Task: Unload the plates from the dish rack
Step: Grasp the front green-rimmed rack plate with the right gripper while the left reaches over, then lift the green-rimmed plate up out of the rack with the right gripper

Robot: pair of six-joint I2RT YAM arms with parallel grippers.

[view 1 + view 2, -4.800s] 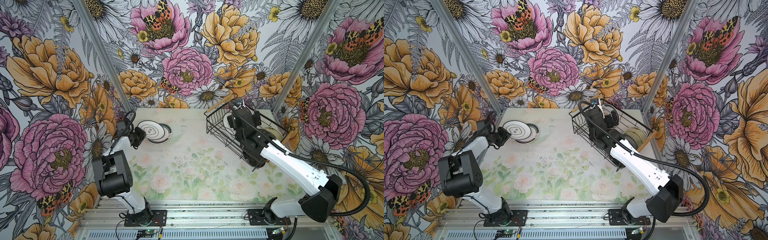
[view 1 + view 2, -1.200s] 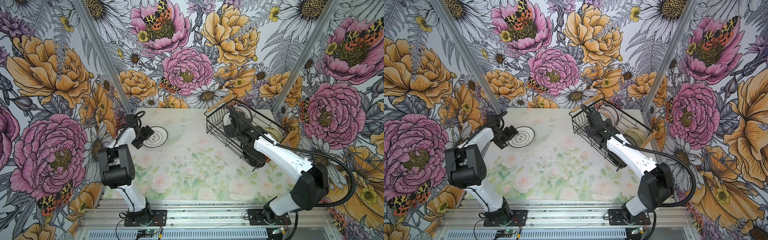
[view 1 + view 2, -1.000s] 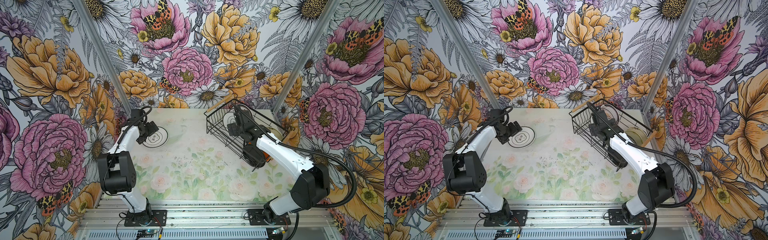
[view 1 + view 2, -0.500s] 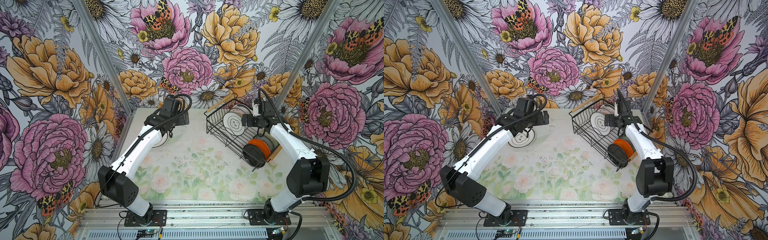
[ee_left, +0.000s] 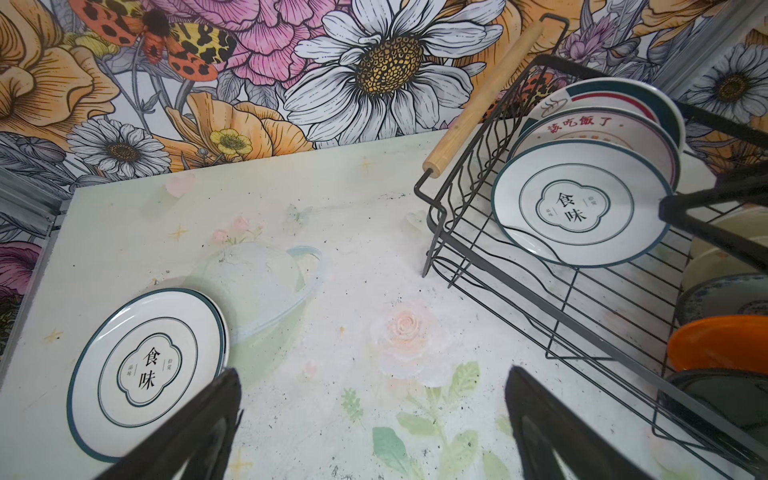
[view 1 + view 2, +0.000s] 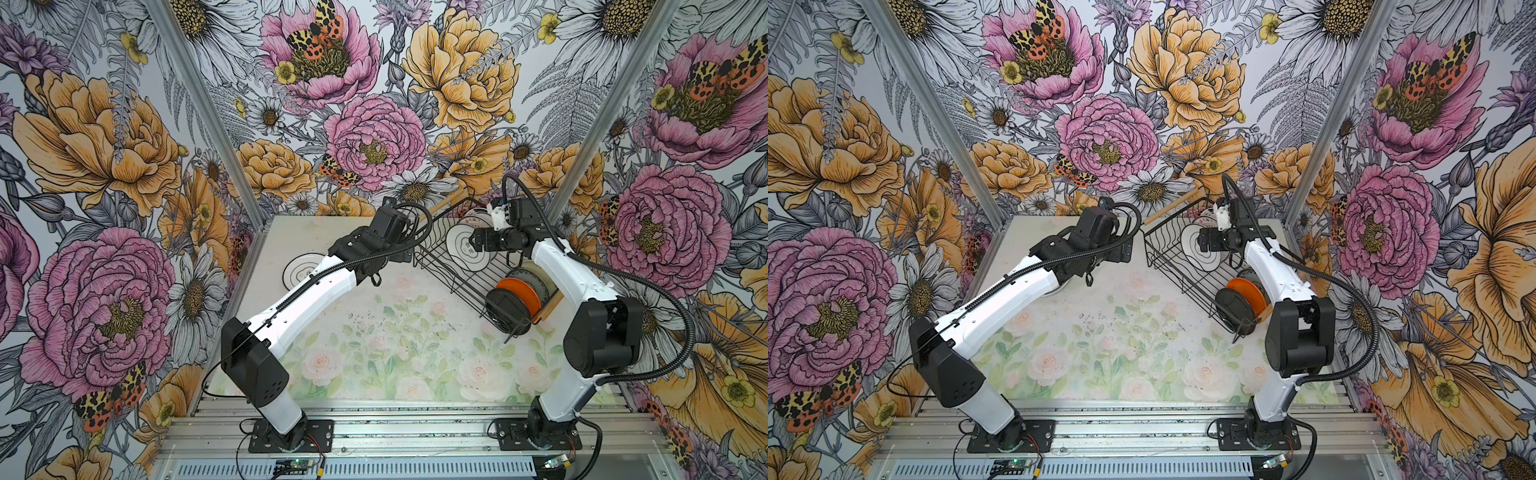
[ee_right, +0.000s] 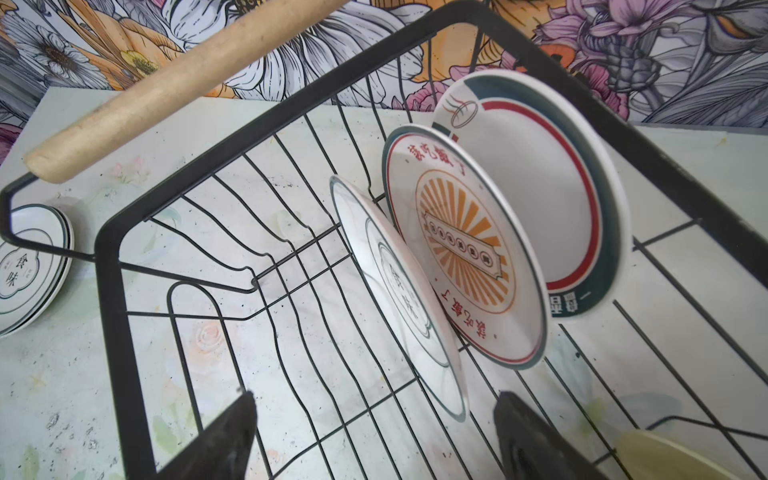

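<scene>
As the white plate (image 7: 399, 291) stands on edge in the dish rack (image 7: 118, 316), the nearer right gripper (image 7: 372, 395) has open jaws just short of its rim.

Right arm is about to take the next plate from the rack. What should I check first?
1. Right gripper open: ok.
2. Front white plate has its rim between the jaws: not yet.
3. That plate free of the sunburst plate behind it: cannot tell.
4. Left gripper open, empty, outside the dish rack: ok.
5. Plate stack lying flat on the table: ok.
</scene>
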